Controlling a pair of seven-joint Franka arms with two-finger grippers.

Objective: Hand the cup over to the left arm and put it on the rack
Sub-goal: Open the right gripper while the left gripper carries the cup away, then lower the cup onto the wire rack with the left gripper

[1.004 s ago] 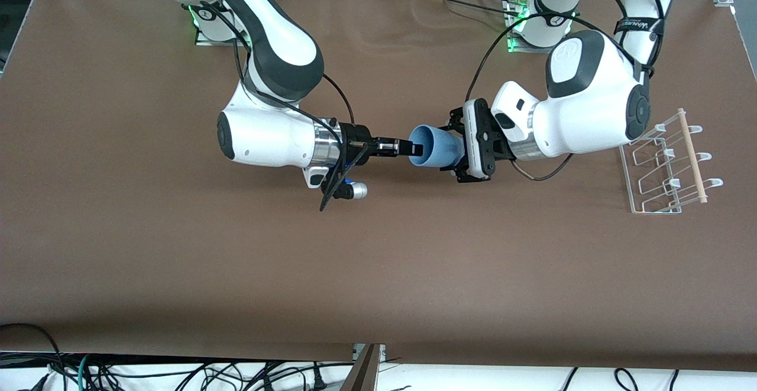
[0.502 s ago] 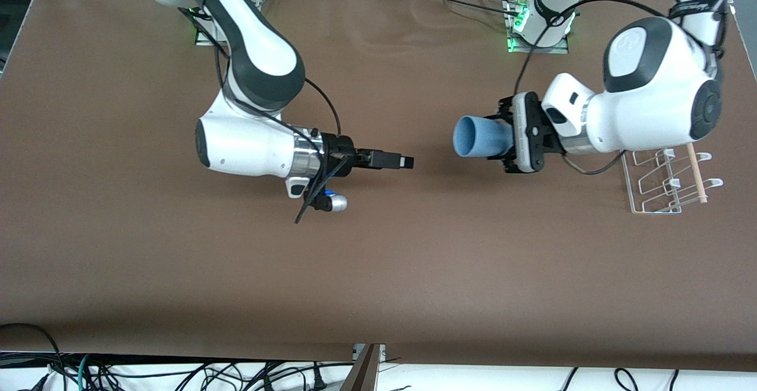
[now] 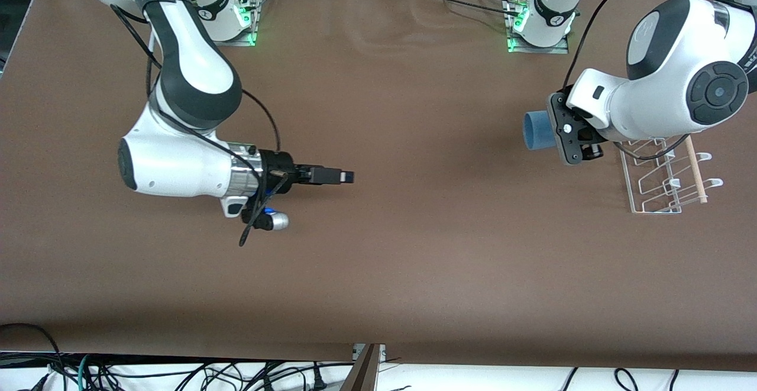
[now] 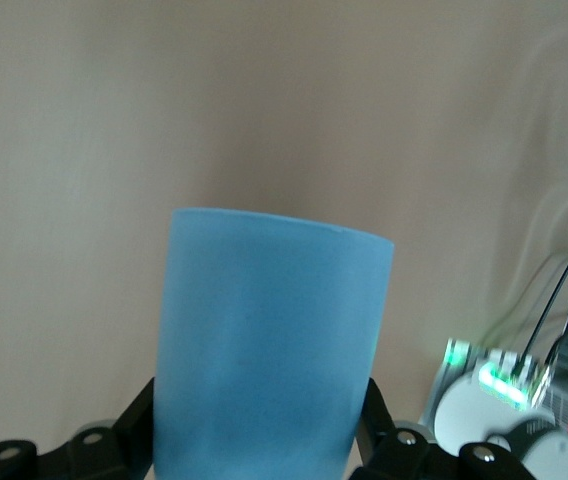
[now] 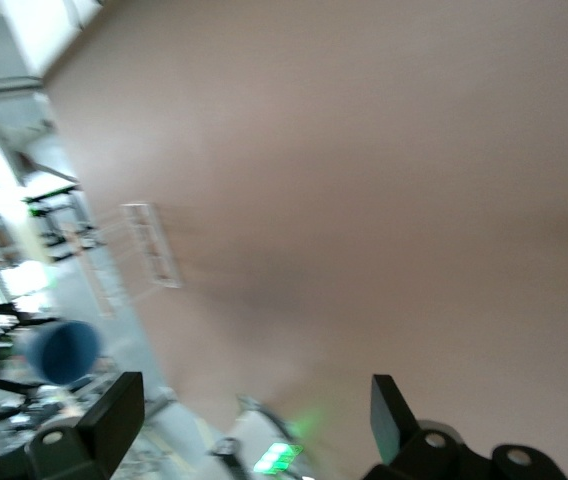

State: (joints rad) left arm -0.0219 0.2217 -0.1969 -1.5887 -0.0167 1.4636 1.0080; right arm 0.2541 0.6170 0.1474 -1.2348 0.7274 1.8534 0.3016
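The light-blue cup [image 3: 537, 131] hangs sideways in the air, mouth turned toward the right arm's end of the table. My left gripper [image 3: 549, 132] is shut on its base end, over the table beside the rack [image 3: 650, 193]. In the left wrist view the cup [image 4: 274, 340] fills the space between the black fingers [image 4: 139, 415] of the left gripper [image 4: 261, 415]. The clear rack carries a wooden dowel [image 3: 695, 169] and stands at the left arm's end. My right gripper [image 3: 346, 176] is open and holds nothing, over the table toward the right arm's end. Its fingers [image 5: 392, 410] stand wide apart around the right gripper [image 5: 254, 410].
The brown table [image 3: 414, 261] carries nothing else. Both arm bases [image 3: 538, 24] with green lights stand along the edge farthest from the front camera. The right wrist view shows the cup [image 5: 61, 350] and the rack [image 5: 149, 245] far off. Cables hang below the table's near edge.
The right gripper opened and let go of the cup, then drew back toward its own end. The left arm carried the cup away to beside the rack.
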